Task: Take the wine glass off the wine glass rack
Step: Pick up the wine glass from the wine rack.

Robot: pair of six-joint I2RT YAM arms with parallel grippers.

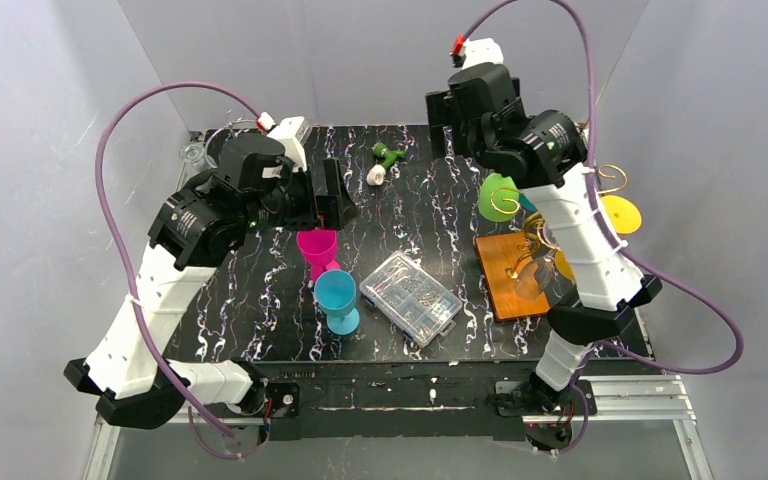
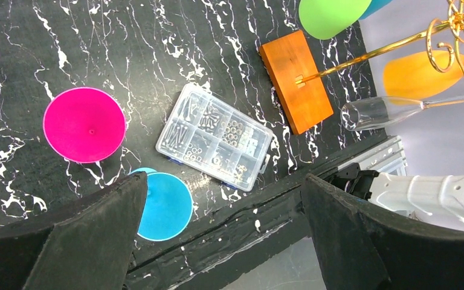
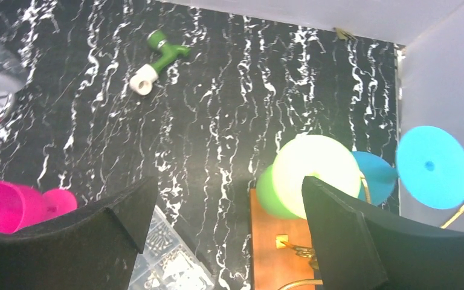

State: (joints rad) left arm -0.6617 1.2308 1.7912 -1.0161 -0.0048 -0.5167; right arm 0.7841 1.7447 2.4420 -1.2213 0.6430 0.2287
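The wine glass rack [image 1: 540,232] is a golden curled-wire stand on an orange-brown wooden base [image 1: 508,278] at the table's right. A green wine glass [image 1: 500,197], a yellow one [image 1: 620,214] and a clear one [image 1: 530,281] hang from it. A teal glass [image 3: 434,166] hangs behind the green glass [image 3: 311,172]. My right gripper [image 3: 229,184] hovers open above the rack's base [image 3: 278,241], empty, high at the back [image 1: 442,122]. My left gripper [image 1: 326,200] stands open over the table's left half, empty [image 2: 223,181], above a pink glass [image 2: 84,124] and a blue glass [image 2: 166,205].
A clear plastic compartment box [image 1: 410,297] lies mid-table, with the pink glass [image 1: 317,250] and blue glass [image 1: 338,295] standing to its left. A green and white toy [image 1: 388,160] lies at the back. A clear glass [image 1: 195,152] sits in the back left corner.
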